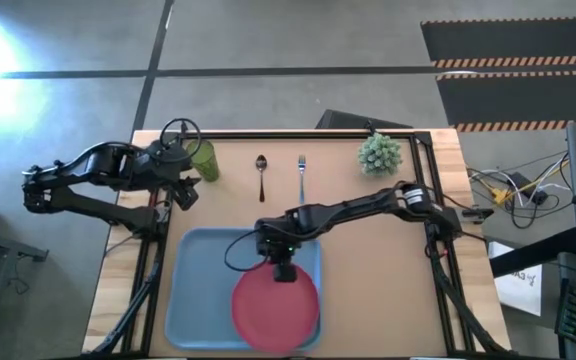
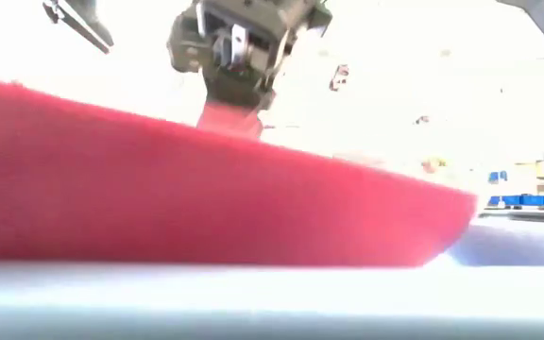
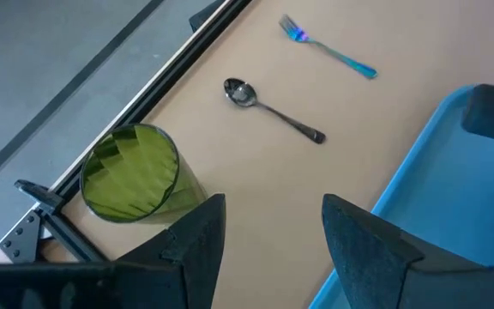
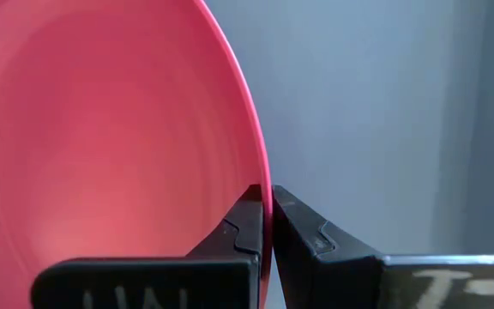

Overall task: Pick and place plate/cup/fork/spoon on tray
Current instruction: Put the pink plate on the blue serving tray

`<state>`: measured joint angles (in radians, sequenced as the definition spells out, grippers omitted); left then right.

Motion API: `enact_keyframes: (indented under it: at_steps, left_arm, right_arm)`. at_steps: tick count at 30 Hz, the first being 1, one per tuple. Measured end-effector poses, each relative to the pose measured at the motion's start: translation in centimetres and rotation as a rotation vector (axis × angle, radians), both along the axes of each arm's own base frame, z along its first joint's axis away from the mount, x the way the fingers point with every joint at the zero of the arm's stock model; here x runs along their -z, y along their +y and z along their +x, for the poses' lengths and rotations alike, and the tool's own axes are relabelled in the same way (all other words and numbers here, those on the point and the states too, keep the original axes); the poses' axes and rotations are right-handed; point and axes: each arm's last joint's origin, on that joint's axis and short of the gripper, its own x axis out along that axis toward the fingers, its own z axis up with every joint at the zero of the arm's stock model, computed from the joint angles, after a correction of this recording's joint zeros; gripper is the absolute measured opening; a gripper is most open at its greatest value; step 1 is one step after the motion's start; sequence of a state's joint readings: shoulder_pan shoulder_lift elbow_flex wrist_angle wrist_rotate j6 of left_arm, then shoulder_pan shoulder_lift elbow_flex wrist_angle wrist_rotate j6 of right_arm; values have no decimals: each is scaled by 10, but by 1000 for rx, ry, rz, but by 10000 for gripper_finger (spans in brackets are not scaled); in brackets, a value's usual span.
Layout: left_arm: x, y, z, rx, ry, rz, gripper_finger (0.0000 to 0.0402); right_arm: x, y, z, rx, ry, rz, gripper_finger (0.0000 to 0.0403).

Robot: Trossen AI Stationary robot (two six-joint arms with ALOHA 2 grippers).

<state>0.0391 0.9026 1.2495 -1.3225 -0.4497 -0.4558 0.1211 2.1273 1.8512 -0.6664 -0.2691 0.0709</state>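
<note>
The round flat pink-red plastic plate [image 1: 275, 308] lies over the large light-blue rectangular plastic tray [image 1: 194, 290], toward its four o'clock corner, with the right gripper [image 4: 269, 225] pinched shut on the plate's rim at twelve o'clock, so this item looks placed but not yet released. Besides a small green succulent, three items remain on the bare table: the small translucent green plastic cup [image 3: 132, 174] at ten o'clock of the tray, the small silver metal spoon [image 3: 271, 109] and the slim silver metal fork [image 3: 326, 47] at twelve o'clock. The left gripper [image 3: 273, 232] hovers with fingers spread beside the cup, holding nothing.

Lab or workshop: grey concrete floor [image 1: 298, 40], hazard-striped mat [image 1: 513, 60], loose cables [image 1: 513, 185], framed wooden table [image 1: 348, 250].
</note>
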Motion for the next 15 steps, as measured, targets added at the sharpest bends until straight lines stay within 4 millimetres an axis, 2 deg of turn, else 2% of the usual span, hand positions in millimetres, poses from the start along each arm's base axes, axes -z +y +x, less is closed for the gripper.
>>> enact_keyframes:
  at_steps: [8, 15]
  left_arm:
    - [2, 0, -2, 0, 23, -1, 178]
    - [3, 0, -3, 0, 26, -2, 178]
  right_arm:
    - [21, -7, 17, -17, 36, -18, 8]
    - [27, -8, 22, -27, 44, -25, 9]
